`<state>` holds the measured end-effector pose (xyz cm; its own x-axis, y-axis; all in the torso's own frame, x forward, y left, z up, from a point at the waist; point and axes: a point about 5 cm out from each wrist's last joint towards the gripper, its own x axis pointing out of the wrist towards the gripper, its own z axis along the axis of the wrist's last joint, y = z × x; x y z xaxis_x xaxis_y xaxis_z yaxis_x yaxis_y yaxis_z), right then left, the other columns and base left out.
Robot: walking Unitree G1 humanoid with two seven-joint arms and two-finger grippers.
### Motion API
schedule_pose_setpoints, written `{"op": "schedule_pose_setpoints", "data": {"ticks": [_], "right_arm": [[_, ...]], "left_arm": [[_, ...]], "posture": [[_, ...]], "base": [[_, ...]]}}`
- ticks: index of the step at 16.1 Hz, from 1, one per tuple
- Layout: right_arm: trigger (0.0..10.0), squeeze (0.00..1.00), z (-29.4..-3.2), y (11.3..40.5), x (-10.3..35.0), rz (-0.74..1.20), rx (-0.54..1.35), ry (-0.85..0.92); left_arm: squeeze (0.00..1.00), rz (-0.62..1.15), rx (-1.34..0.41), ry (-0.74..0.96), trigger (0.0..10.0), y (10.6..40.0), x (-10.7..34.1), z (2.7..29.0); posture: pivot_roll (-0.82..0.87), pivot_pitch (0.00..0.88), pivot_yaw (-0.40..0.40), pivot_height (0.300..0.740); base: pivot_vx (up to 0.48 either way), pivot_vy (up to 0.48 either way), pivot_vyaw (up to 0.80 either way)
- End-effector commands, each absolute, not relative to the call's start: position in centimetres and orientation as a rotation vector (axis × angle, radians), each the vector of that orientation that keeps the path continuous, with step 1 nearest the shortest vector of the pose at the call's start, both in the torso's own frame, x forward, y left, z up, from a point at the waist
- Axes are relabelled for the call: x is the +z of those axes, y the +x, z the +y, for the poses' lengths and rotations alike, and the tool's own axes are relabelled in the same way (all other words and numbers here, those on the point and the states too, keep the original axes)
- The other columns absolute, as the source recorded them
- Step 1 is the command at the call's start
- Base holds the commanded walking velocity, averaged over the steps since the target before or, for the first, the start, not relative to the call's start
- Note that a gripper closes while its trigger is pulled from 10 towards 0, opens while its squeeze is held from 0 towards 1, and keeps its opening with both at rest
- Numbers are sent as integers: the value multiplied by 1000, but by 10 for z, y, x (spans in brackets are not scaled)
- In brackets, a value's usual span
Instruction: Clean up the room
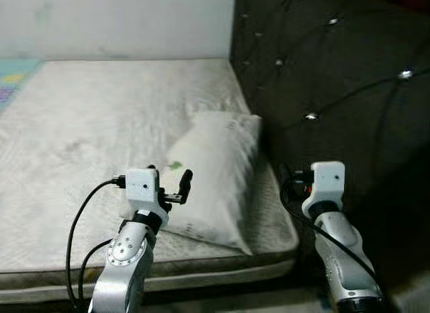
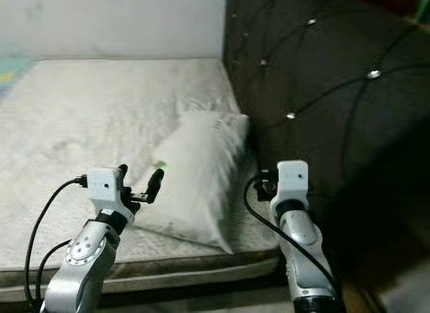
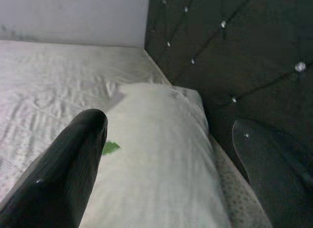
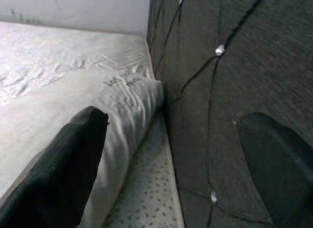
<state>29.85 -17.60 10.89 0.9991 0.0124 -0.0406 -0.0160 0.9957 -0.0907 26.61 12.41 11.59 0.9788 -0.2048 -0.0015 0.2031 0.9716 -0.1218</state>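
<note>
A white pillow (image 1: 218,168) lies on the bare mattress (image 1: 87,131), at its right edge next to the dark headboard (image 1: 336,71). A small green printed mark shows on the pillow's near side. My left gripper (image 1: 169,179) hovers over the pillow's near left corner, open, with nothing between its fingers. My right gripper (image 4: 171,125) is held raised near the narrow strip between the pillow and the headboard, also open and holding nothing. Printed lettering (image 4: 120,81) shows on the pillow's far end.
The tufted headboard with shiny studs (image 1: 310,116) runs along the right side. A pale wall (image 1: 121,24) closes the far end of the bed. A coloured mat (image 1: 10,78) lies at the far left. The mattress front edge (image 1: 201,273) is just below my arms.
</note>
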Motion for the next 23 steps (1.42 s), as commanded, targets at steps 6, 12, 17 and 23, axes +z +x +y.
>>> {"op": "schedule_pose_setpoints", "data": {"ticks": [6, 12, 17, 23], "right_arm": [[10000, 0, -172, 294, 113, 34, 51, -81], [10000, 0, -161, 289, 112, 52, 150, -94], [10000, 0, -163, 287, 114, 53, 129, -79], [10000, 0, -164, 285, 117, 52, 118, -61]], "left_arm": [[0, 19, -51, -72, 10000, 256, 117, 159], [0, 37, -51, -62, 10000, 251, 116, 161], [0, 48, -56, -67, 10000, 250, 117, 160], [0, 60, -59, -77, 10000, 248, 116, 159]], "posture": [[-69, 117, 4, 740], [-71, 150, -1, 740], [-71, 156, -2, 740], [-71, 154, -3, 740]], "base": [[0, 0, 0], [0, 0, 0], [0, 0, 320], [0, 0, 0]]}}
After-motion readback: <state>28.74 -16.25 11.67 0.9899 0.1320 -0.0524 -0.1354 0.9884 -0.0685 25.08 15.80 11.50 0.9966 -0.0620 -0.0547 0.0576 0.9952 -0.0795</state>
